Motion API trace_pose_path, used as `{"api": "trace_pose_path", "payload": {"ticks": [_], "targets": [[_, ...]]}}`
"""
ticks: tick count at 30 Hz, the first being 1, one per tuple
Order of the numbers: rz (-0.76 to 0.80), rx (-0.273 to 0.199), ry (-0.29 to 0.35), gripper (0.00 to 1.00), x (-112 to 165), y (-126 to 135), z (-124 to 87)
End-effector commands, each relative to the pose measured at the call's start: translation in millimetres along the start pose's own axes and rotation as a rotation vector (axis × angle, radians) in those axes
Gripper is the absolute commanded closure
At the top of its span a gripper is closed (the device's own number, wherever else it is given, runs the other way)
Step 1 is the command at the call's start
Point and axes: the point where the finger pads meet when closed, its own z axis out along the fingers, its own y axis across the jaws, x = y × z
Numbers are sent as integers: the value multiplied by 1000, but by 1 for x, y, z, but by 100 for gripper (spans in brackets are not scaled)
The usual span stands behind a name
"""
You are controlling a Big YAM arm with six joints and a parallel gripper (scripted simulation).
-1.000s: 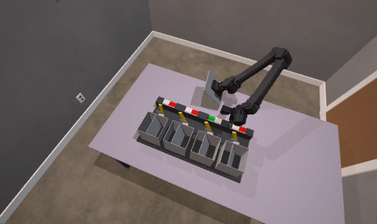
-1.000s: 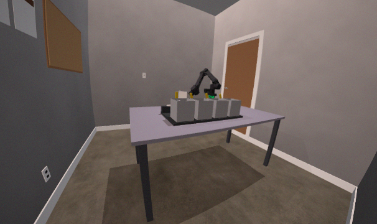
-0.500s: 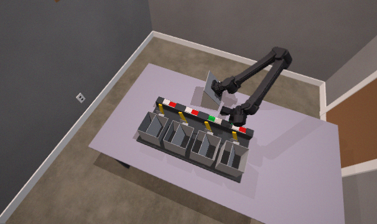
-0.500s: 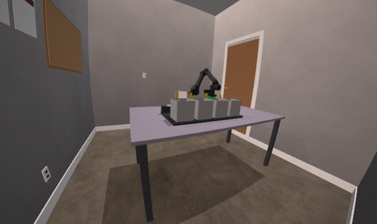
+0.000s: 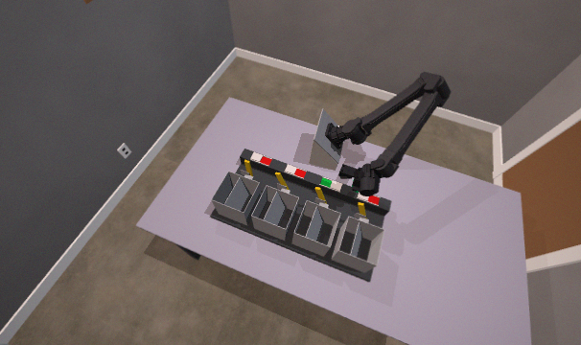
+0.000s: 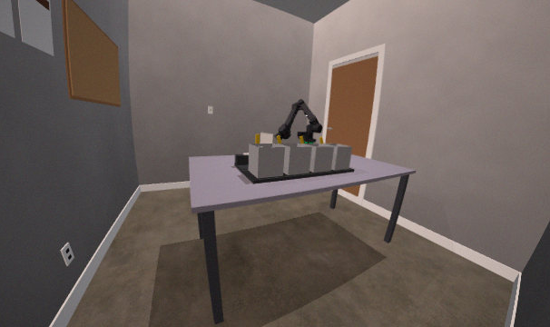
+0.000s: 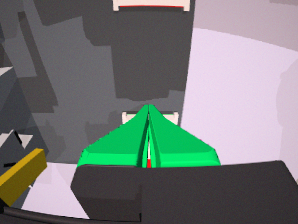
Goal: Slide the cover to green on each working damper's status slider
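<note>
Four grey box dampers (image 5: 295, 220) stand in a row on a dark base, each with a yellow lever (image 5: 320, 194) behind it. A dark rail carries the four sliders. The first slider (image 5: 261, 158), second slider (image 5: 295, 171) and fourth slider (image 5: 366, 198) show red beside their white covers. The third slider (image 5: 331, 183) shows green. My gripper (image 5: 358, 190) is shut and empty, down at the rail between the third and fourth sliders. In the wrist view its green fingertips (image 7: 149, 111) meet just in front of a small white piece.
A grey plate (image 5: 328, 139) stands tilted on the table behind the rail, at the base of my arm. The dampers (image 6: 298, 159) hide the rail in the exterior view. Table edges lie well away from the base on all sides.
</note>
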Motion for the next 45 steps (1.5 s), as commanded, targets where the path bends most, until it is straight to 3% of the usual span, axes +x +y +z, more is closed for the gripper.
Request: {"api": "trace_pose_path", "payload": {"ticks": [1, 45], "targets": [[8, 10, -4, 100, 1, -2, 6], [12, 13, -4, 100, 0, -3, 8]]}}
